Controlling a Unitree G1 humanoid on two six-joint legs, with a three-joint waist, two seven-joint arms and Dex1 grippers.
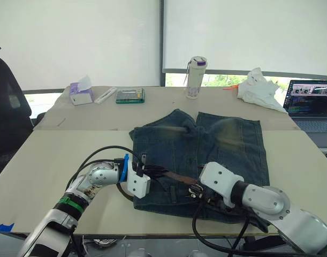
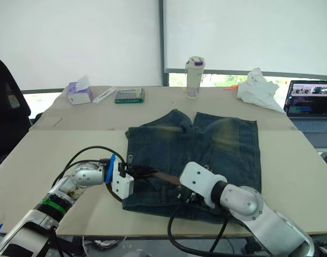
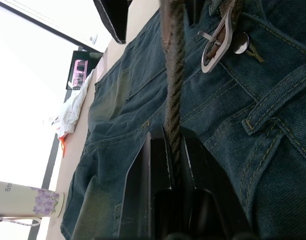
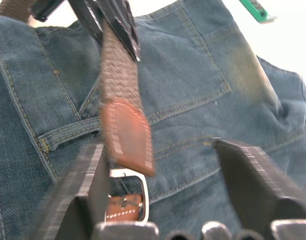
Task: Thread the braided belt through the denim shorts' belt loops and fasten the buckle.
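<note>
Over the shorts point(image 1: 206, 144) waistband: belt point(image 3: 174, 75) pinched edge-on by left gripper point(image 3: 174, 150), leather tip hanging just above buckle point(image 4: 130, 200). Right gripper point(image 4: 163, 185) spread wide, empty. Soft, floppy weave; best grabbed at stiff tip.

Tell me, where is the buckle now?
The buckle lies on the denim shorts at the waistband, beside the metal button, between the two claws.

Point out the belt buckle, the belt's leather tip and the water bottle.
buckle point(image 3: 219, 44), left wrist view, on its metal frame.
leather tip point(image 4: 126, 134), right wrist view, mid-face of the tab.
water bottle point(image 1: 196, 78), left eye view, on its body.
</note>
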